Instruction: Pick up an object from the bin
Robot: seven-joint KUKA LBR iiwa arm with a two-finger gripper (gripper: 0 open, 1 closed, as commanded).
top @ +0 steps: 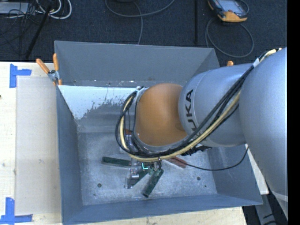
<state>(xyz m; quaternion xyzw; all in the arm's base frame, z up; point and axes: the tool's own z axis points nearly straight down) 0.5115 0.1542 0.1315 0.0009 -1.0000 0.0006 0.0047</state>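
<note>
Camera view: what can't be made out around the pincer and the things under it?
Pincer: largely hidden under the orange wrist cover and cables; whether it holds anything is unreadable.
Left dark green strip: its right end runs under the wrist.
Reddish-brown thing: partly covered by cables; kind unclear.
Small pale piece beside the pincer: too small to identify.

I log: bin floor (89, 144) free at 9 o'clock; dark strips (152, 182) at 6; arm (225, 107) blocks 3 o'clock.
</note>
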